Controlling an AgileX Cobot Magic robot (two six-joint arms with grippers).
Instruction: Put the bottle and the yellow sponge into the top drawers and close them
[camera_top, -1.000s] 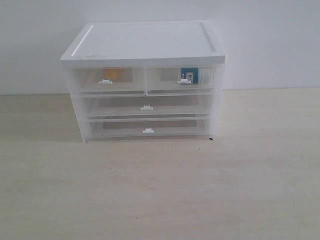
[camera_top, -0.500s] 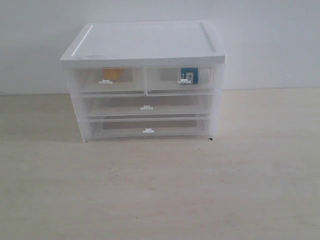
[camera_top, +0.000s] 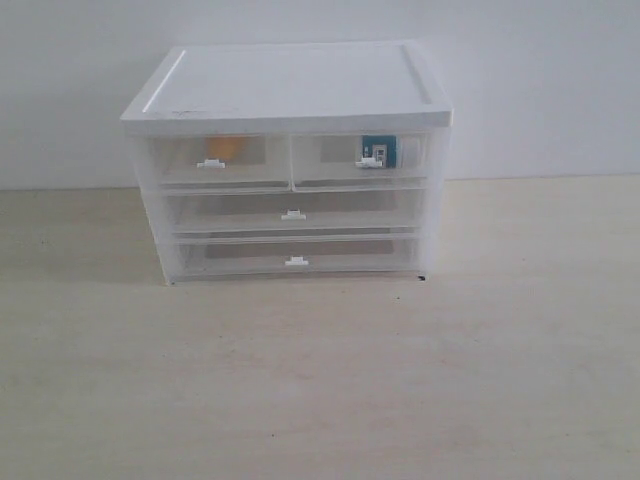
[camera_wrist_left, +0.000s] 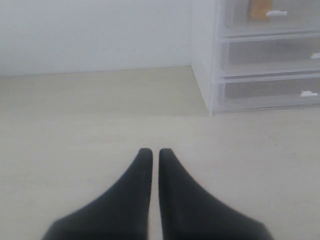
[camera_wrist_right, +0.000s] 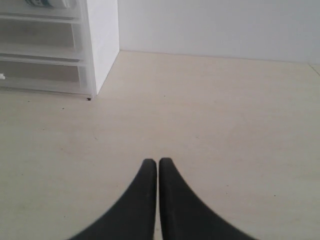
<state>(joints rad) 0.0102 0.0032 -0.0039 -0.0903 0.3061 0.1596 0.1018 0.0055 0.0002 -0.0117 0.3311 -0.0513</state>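
Note:
The white-topped cabinet (camera_top: 290, 85) stands at the back of the table. Both top drawers are pushed in flush. The yellow sponge (camera_top: 225, 147) shows through the left top drawer (camera_top: 215, 160), and again in the left wrist view as the sponge (camera_wrist_left: 258, 8). The bottle (camera_top: 380, 150) with its teal label lies inside the right top drawer (camera_top: 360, 160); the right wrist view catches only the bottle's edge (camera_wrist_right: 47, 3). My left gripper (camera_wrist_left: 151, 152) is shut and empty, low over the table to the cabinet's left. My right gripper (camera_wrist_right: 158, 162) is shut and empty, off to the cabinet's right. Neither arm appears in the exterior view.
Two full-width drawers, the middle one (camera_top: 292, 212) and the bottom one (camera_top: 295, 258), sit shut below the top pair. A pale wooden table (camera_top: 320, 380) spreads in front, and a white wall (camera_top: 540, 80) stands behind the cabinet.

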